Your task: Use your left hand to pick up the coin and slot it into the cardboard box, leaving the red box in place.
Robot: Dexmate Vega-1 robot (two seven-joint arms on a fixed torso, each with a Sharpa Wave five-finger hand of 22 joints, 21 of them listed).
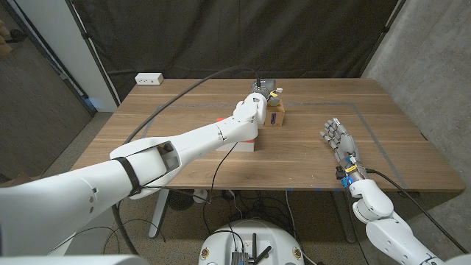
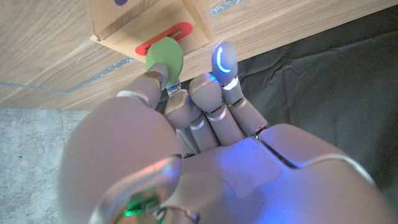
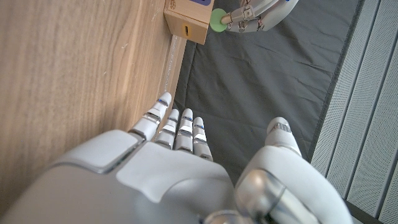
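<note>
Dark curtains hang behind the wooden surface (image 1: 309,158). Over at its far side, the left hand (image 1: 263,92) pinches the round green coin (image 2: 164,56) right at the red-rimmed slot (image 2: 165,38) of the small cardboard box (image 1: 277,115). The red box (image 1: 243,143) sits under the left arm. The right hand (image 1: 338,138) waits with fingers apart, holding nothing.

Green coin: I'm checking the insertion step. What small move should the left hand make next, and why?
Probably ease the green coin edge-first into the red-rimmed slot of the cardboard box. The left hand pinches the coin with its edge already at the slot opening, seemingly lined up along it.
</note>
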